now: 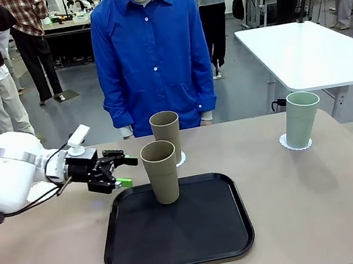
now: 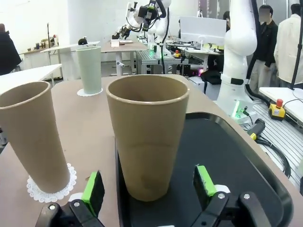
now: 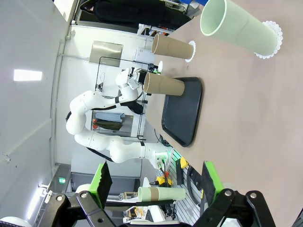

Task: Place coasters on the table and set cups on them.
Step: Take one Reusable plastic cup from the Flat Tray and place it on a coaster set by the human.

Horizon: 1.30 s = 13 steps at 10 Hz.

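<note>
Two cups, the green one (image 1: 301, 118) and a far brown one (image 1: 166, 132), sit on doilies on the desk (image 1: 324, 195); we judge the brown cup (image 1: 161, 171) on the tray (image 1: 180, 251) remains, both our claws, left (image 1: 120, 170) and right (image 3: 154, 182), spread apart and empty.

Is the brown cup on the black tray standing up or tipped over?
Standing up: the brown cup rests base-down on the tray, open mouth upward.

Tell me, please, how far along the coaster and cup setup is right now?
Done: the mint cup and one tan cup stand on doilies. In hand: the open left gripper is beside the second tan cup, which stands on the black tray. Left: moving it to a coaster.
</note>
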Motion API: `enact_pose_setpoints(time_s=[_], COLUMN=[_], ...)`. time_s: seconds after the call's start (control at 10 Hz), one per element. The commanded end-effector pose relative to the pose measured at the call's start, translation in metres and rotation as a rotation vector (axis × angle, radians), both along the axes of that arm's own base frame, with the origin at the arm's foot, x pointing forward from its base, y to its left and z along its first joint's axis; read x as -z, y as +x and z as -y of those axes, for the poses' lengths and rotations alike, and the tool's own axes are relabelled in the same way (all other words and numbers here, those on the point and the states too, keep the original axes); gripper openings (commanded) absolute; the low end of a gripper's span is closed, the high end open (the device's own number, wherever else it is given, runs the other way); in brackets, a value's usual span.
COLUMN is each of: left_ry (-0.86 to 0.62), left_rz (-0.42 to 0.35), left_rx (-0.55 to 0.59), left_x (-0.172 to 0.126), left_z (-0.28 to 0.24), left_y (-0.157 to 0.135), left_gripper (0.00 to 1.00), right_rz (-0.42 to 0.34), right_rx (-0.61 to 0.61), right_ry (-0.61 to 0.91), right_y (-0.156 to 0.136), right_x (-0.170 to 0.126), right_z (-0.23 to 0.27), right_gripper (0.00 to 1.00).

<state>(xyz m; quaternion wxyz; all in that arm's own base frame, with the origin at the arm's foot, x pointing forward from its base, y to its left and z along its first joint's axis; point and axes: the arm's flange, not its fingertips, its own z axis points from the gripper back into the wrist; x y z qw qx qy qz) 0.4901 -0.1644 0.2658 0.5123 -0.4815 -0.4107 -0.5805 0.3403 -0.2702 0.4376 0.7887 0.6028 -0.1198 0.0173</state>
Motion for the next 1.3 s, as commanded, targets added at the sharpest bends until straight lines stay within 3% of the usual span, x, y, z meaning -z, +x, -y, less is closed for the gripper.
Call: enact_pose_setpoints(time_s=[0.0, 1.2], left_ry=[-0.001, -0.007], left_rz=[-0.006, -0.035], left_rx=[0.019, 0.095], left_x=[0.007, 0.042], left_z=[0.014, 0.065], left_y=[0.006, 0.011], left_gripper=[1.0, 1.0], right_rz=[0.004, 0.004], right_rx=[-0.001, -0.001], right_ry=[0.009, 0.009], right_y=[0.0, 0.0], right_x=[-0.001, -0.001], right_z=[0.0, 0.0], right_gripper=[1.0, 1.0])
